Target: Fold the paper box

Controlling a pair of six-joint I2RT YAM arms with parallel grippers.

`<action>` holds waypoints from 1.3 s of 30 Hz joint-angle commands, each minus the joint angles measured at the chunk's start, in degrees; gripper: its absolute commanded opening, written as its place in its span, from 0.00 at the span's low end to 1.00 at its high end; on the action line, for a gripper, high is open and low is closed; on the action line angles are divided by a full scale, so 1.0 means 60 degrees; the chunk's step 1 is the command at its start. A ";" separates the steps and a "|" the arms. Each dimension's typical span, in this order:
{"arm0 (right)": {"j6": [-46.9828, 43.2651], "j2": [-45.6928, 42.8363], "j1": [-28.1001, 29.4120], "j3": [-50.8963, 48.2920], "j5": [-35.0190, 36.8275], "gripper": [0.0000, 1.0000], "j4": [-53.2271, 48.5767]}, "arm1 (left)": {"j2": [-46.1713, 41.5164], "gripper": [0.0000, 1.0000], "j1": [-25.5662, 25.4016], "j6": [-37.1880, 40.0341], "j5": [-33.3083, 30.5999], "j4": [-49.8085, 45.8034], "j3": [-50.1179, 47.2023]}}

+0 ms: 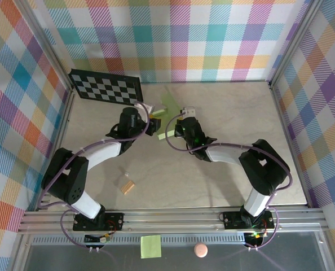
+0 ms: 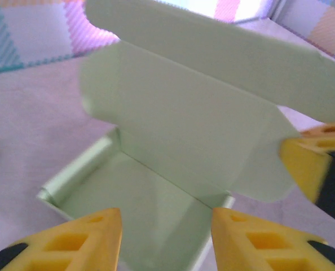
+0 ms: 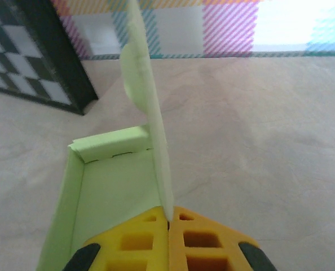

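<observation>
Right gripper (image 3: 168, 217) is pressed together on the side edge of the box's (image 3: 108, 186) tall panel, pinching the card so that it stands upright. Left gripper (image 2: 166, 220) is spread, one finger on each side of the open tray, and we see it touching nothing. The box sits on the table (image 1: 229, 113) toward the far middle, between the two grippers and near the checkerboard (image 1: 104, 86).

We judge the tray formed: its walls are up and the floor lies flat. The lid panel is not yet folded over, so closing is the step in hand. The next move calls for the left gripper to take the panel high up and bring it forward along its crease. The eared flaps must be guided inside the walls, and the thin card must not buckle.

From the left wrist we see the panel's broad face, its rounded ears, the top flap and one yellow finger (image 2: 305, 164) of the right gripper at its edge. From the right wrist the same panel shows edge-on, a thin line, with the doubled far wall behind it. From above, the wrists cover much of the box.
</observation>
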 commanded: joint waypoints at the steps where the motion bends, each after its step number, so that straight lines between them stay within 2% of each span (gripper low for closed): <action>1: -0.1691 -0.0943 -0.0001 -0.0375 -0.1204 0.00 -0.0091 | -0.0722 0.49 0.0616 0.0381 0.0828 -0.0383 -0.0067; 6: -0.3497 -0.2012 -0.0138 -0.0772 -0.2636 0.00 -0.1185 | -0.1278 0.54 0.1204 0.0905 0.1948 -0.0727 -0.0260; 15: -0.4962 -0.4381 -0.0673 -0.1696 -0.4818 0.00 -0.2924 | -0.2232 0.57 0.1331 0.0402 0.2493 -0.0177 -0.1155; 19: -0.5066 -0.5070 -0.0776 -0.1815 -0.5030 0.00 -0.3531 | -0.2486 0.58 0.1344 0.0174 0.2671 -0.0021 -0.1531; 27: -0.4958 -0.5816 -0.1025 -0.2080 -0.5309 0.00 -0.3851 | -0.2622 0.57 0.1325 -0.0625 0.3743 0.1269 -0.2523; 31: -0.4914 -0.5866 -0.1118 -0.2086 -0.5438 0.00 -0.3915 | -0.2440 0.47 0.1329 -0.0749 0.4069 0.1322 -0.2473; 35: -0.4824 -0.5810 -0.1141 -0.2093 -0.5523 0.00 -0.3847 | -0.2227 0.32 0.1282 -0.1001 0.4567 0.1666 -0.2418; 39: -0.4733 -0.5710 -0.1168 -0.2026 -0.5519 0.00 -0.3783 | -0.2050 0.31 0.1235 -0.1002 0.4770 0.1473 -0.2380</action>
